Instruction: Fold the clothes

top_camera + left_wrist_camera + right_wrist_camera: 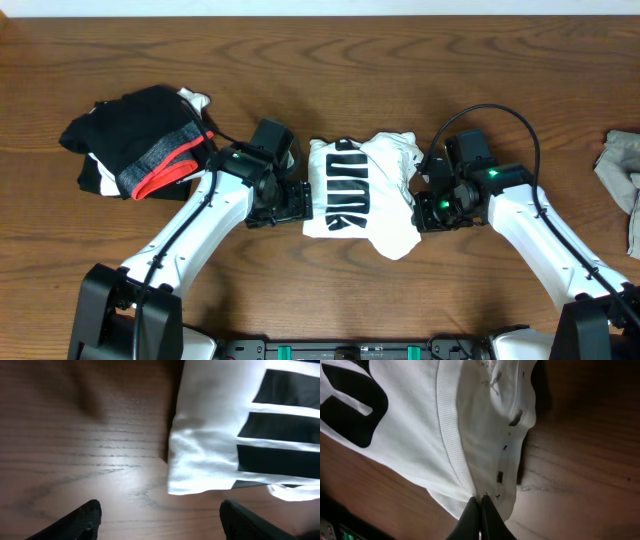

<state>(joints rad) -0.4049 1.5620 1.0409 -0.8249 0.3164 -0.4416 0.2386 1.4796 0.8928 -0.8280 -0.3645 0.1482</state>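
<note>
The clothes are a white T-shirt (385,160) with black block lettering, lying bunched and partly folded at the table's middle. My left gripper (300,200) is open just off the shirt's left edge. In the left wrist view its two dark fingertips (85,520) stand wide apart over bare wood, with the shirt's corner (210,455) ahead of them and apart from them. My right gripper (422,205) is at the shirt's right side. In the right wrist view the right gripper (480,501) is pinched shut on the white fabric (420,435) close to the ribbed collar.
A pile of black garments with a grey-and-red band (140,145) lies at the back left, beside my left arm. A small grey-beige cloth (620,165) lies at the right edge. The wooden table (320,60) runs behind the shirt.
</note>
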